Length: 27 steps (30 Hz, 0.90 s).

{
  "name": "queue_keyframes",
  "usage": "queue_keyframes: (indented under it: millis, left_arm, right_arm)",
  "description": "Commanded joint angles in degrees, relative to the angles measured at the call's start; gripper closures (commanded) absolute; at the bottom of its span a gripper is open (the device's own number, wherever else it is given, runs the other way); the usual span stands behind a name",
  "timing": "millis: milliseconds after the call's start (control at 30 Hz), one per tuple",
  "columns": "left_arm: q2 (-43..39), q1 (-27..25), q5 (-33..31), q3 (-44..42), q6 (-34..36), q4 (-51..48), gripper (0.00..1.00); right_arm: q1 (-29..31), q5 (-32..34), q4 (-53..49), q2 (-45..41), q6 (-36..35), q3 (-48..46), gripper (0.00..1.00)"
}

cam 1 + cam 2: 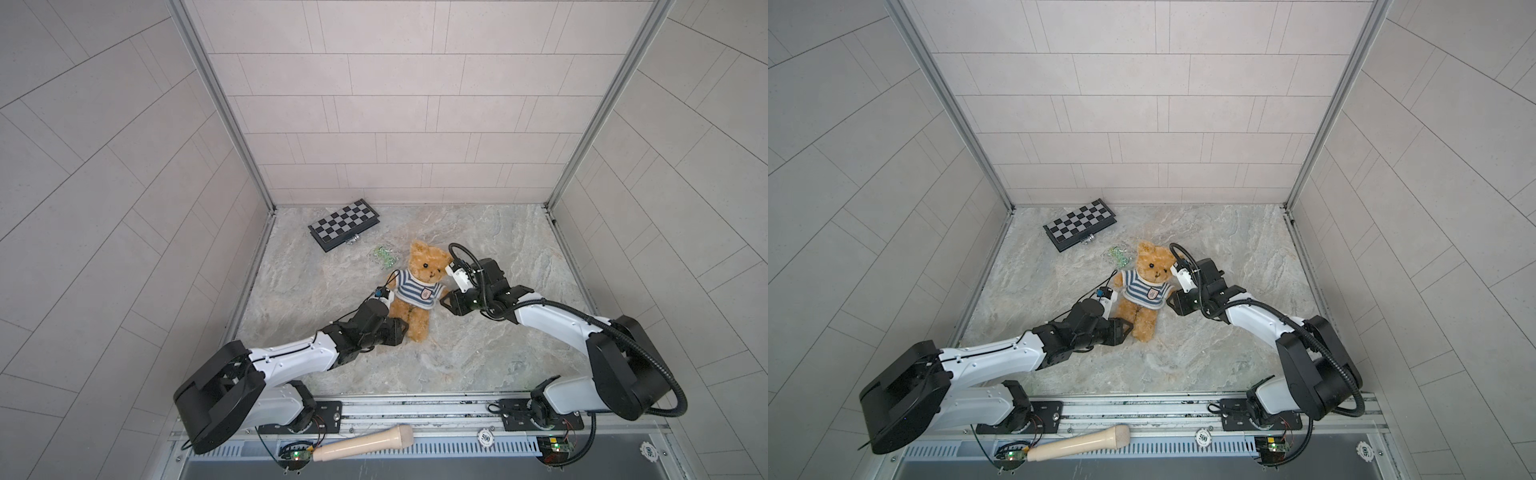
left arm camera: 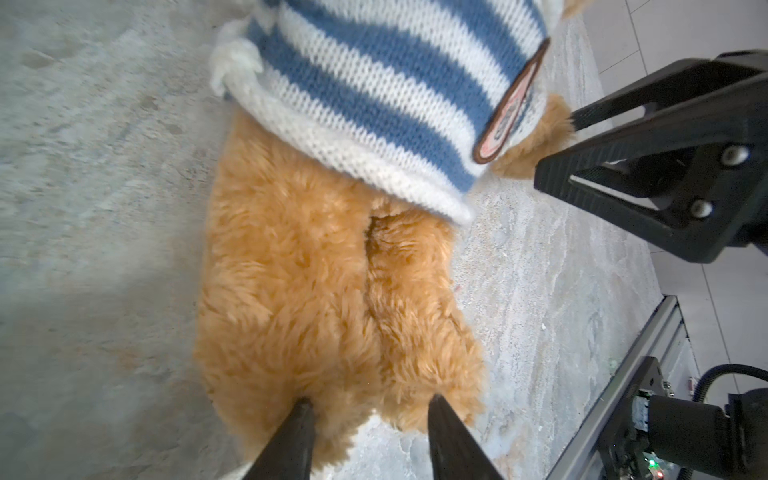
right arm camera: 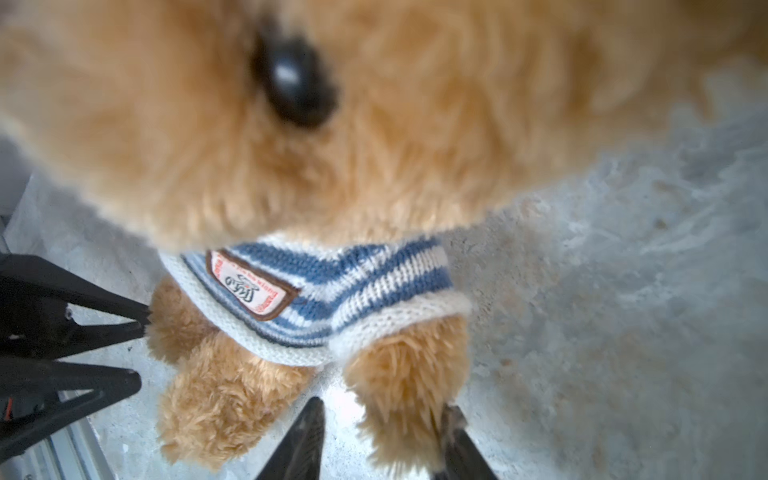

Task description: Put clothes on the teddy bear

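Observation:
The teddy bear (image 1: 428,259) (image 1: 1154,262) lies on its back mid-table in both top views, wearing a blue-and-white striped sweater (image 1: 413,286) (image 2: 374,83) (image 3: 332,282) with a badge. My left gripper (image 1: 405,328) (image 2: 370,405) is open at the bear's feet, its tips resting against the fur of the two legs (image 2: 311,291). My right gripper (image 1: 442,301) (image 3: 384,407) is open at the bear's side, and one plush arm (image 3: 407,395) lies between its fingers, brushing one of them. The bear's face (image 3: 374,124) fills the right wrist view, blurred.
A folded chessboard (image 1: 344,224) lies at the back left, with a small green glittery thing (image 1: 384,254) near the bear's head. A wooden pestle-like handle (image 1: 363,442) and poker chips (image 1: 485,436) sit on the front rail. Tiled walls close in three sides.

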Motion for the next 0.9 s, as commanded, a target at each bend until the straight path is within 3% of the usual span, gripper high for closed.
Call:
queue_keyframes:
  millis: [0, 333, 567, 867]
  left_arm:
    - [-1.14, -1.33, 0.44, -1.3, -2.59, 2.76, 0.52]
    - [-2.6, -3.94, -0.03, -1.37, -5.97, 4.26, 0.51]
    - [-4.71, -4.22, -0.54, -0.55, -6.61, 2.89, 0.48]
    - [-7.36, -4.13, -3.78, 8.54, 2.99, -12.01, 0.42]
  right_arm:
    - [-0.15, 2.27, 1.93, -3.76, 1.91, -1.38, 0.53]
    - [-0.2, 5.29, 8.78, -11.23, 3.87, -7.97, 0.48]
    - [-0.3, 7.16, 7.35, -13.52, 3.47, -7.88, 0.47]
    - [-0.52, 9.47, 8.66, -15.37, 4.17, -9.62, 0.46]
